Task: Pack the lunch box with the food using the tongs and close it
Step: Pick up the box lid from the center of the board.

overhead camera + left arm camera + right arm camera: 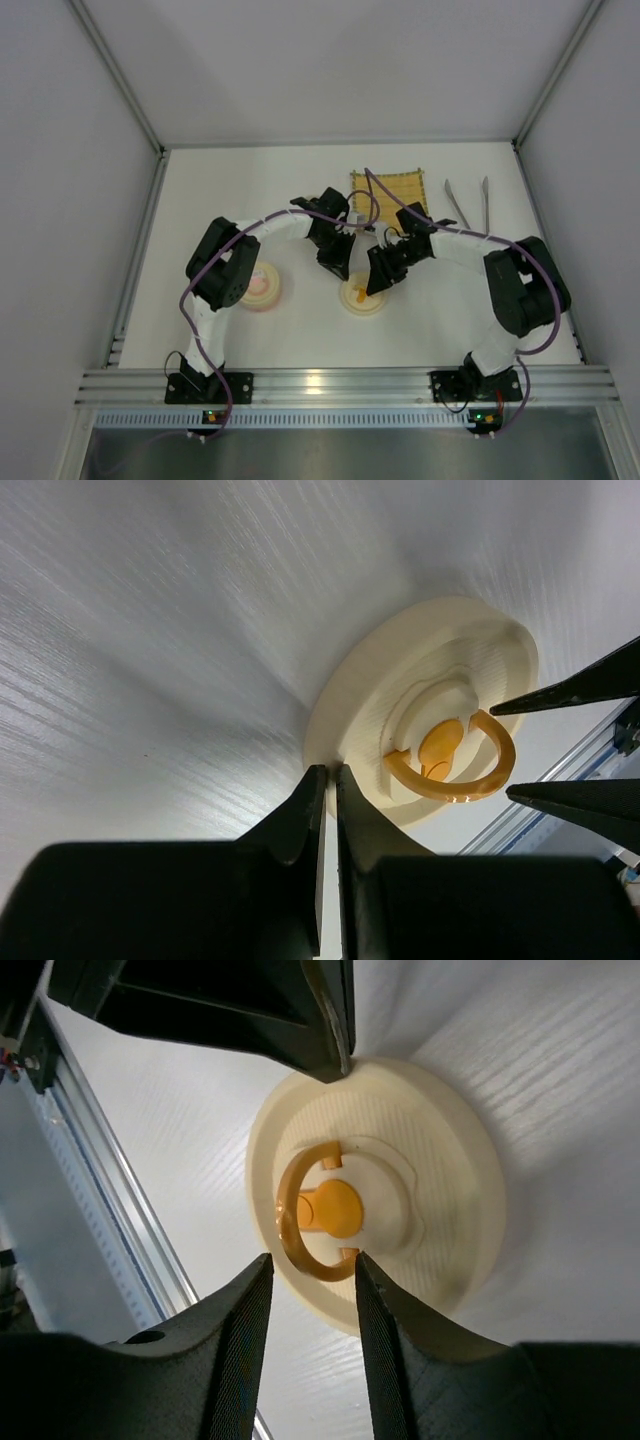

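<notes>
The lunch box [362, 298] is a round cream container whose lid [440, 1210] carries an orange ring handle [296, 1228]. My right gripper [312, 1260] is open, its fingertips standing on either side of the ring's near arc; I cannot tell whether they touch it. From the opposite side, my left gripper [328, 772] is shut on the lid's rim [330, 720]. Both grippers meet over the box [352, 272]. The silver tongs [468, 203] lie at the back right, beside the yellow mat. The food is out of view.
A second round cream container with a pink mark [262, 288] sits left of centre, by the left arm's elbow. The yellow woven mat [392, 188] lies at the back, partly under a purple cable. An aluminium rail [340, 385] runs along the near edge.
</notes>
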### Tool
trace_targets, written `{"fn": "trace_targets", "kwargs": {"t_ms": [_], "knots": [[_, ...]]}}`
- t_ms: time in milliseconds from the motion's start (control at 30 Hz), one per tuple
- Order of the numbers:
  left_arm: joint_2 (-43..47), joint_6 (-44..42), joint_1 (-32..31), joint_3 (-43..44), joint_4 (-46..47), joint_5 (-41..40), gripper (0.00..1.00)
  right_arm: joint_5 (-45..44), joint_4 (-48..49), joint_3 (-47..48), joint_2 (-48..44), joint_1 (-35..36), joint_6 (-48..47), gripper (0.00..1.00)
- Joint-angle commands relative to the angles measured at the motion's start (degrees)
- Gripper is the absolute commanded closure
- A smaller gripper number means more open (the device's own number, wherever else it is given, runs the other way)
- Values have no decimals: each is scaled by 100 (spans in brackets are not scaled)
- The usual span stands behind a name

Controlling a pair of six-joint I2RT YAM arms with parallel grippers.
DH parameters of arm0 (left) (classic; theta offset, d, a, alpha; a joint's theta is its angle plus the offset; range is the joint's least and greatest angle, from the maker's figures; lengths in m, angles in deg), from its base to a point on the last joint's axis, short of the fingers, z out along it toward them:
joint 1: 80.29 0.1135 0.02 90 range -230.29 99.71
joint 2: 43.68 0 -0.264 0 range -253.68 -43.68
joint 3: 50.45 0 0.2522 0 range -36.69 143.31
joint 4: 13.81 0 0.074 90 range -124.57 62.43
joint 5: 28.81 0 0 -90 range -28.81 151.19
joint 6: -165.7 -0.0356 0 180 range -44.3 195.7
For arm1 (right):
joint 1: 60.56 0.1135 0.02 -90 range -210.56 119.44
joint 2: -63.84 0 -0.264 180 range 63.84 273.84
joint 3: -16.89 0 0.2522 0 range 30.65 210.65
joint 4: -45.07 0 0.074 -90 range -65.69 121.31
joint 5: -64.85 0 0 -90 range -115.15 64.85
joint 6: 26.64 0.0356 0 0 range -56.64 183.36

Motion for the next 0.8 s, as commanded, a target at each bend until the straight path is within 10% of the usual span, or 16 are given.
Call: {"fn": "trace_targets", "kwargs": {"t_ms": [0, 167, 767], "knots": [[-473, -284, -45, -199, -72, -916, 100, -364, 458, -141, -531, 225, -240, 61], [-263, -398, -45, -234, -99, -811, 98, -294, 484, -238, -778, 216, -302, 57], [1433, -952, 235, -683, 86, -47, 33, -635, 405, -484, -2325, 190, -688, 41]]}}
